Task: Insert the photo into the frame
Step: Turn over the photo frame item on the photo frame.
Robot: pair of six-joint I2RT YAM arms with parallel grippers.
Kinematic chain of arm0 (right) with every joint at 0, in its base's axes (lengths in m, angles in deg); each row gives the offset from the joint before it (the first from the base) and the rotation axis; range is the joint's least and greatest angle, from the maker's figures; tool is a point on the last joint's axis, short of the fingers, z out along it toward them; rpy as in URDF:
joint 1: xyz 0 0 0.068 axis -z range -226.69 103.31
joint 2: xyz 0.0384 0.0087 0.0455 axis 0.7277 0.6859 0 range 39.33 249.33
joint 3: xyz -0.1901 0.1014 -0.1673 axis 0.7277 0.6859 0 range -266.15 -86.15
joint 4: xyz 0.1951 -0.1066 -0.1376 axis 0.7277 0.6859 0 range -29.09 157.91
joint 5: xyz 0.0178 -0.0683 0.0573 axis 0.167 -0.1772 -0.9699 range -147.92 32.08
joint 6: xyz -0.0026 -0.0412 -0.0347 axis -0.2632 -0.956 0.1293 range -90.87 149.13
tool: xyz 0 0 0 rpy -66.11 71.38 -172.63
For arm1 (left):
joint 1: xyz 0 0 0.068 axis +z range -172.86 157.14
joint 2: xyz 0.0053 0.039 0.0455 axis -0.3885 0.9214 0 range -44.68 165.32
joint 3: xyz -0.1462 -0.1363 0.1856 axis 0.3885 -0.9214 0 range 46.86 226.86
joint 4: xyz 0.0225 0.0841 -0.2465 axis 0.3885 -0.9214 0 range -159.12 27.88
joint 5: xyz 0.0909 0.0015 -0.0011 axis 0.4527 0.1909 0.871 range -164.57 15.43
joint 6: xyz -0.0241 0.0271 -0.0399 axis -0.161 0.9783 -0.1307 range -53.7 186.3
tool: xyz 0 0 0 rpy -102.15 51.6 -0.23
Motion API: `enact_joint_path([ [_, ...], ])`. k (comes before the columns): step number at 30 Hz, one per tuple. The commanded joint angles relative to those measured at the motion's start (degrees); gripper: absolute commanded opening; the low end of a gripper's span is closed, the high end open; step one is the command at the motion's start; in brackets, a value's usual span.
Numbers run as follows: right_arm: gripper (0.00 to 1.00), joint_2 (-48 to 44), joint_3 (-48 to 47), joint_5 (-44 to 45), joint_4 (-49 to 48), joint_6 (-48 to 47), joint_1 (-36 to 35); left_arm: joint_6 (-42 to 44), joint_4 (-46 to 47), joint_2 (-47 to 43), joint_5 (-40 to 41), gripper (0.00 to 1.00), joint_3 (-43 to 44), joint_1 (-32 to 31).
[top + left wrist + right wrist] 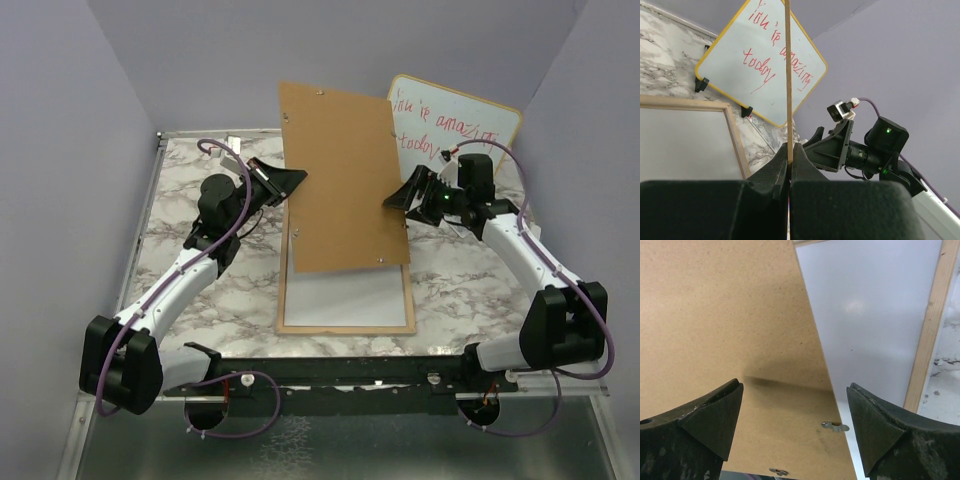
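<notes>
Your left gripper (pixel 290 180) is pinched tight on the left edge of the plain brown fibreboard backing board (pixel 340 180), holding it raised and tilted over the far half of the thin light-wood rectangular frame (pixel 283 285). The frame lies flat on the grey-veined marble worktop (pixel 200 300), its long axis running away from the arm bases. Your right gripper (pixel 400 197) stands wide, holding nothing, just beside the board's right edge and facing it; the right wrist view shows board face and a metal tab between the spread fingers (pixel 715 425). So the board sits between both grippers, and only the left has it. The dark glossy photo doesn't show: the frame's inside is a pale blank sheet, either pane or print back, can't tell which. The yellow-rimmed whiteboard (pixel 470 125) with red writing leans behind, well apart. Judging from this, the board must clear the frame first; the left arm carries it.
</notes>
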Motion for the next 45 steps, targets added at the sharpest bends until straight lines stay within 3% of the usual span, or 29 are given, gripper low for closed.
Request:
enact_joint_path([
  [1, 0.90, -0.48, 0.57, -5.60, -1.61, 0.08, -0.21, -2.26, 7.20, -2.41, -0.07, 0.00, -0.45, -0.19],
  [12, 0.89, -2.05, 1.05, -8.97, 10.25, -4.36, -0.21, -4.22, 11.09, -1.10, 1.82, 0.00, -1.09, -0.18],
  [23, 0.89, -5.84, 1.65, -13.54, 13.03, -7.14, -0.29, -4.42, 11.82, -0.37, 3.75, 0.00, -2.79, -0.19],
  [28, 0.89, -7.11, 2.22, -10.02, 12.95, -8.75, -0.21, -4.47, 12.59, 0.29, 2.11, 0.00, -3.70, -0.19],
  [32, 0.88, -8.65, 5.21, -7.79, 8.19, -6.37, -0.22, -4.70, 12.51, 0.29, -0.37, 0.00, -6.01, -0.19],
  [37, 0.88, -12.86, 13.61, -9.61, -5.58, -1.48, -0.21, -5.44, 12.51, 0.35, -4.42, 0.00, -10.00, 1.46],
  [42, 0.90, -17.31, 19.64, -13.94, -20.14, 2.89, -0.21, -5.48, 12.60, 1.21, -12.11, 0.00, -10.60, 4.98],
  [45, 0.93, -17.58, 20.09, -15.10, -23.45, 3.15, -0.21, -5.68, 12.73, 2.36, -17.42, 0.00, -9.70, 7.14],
])
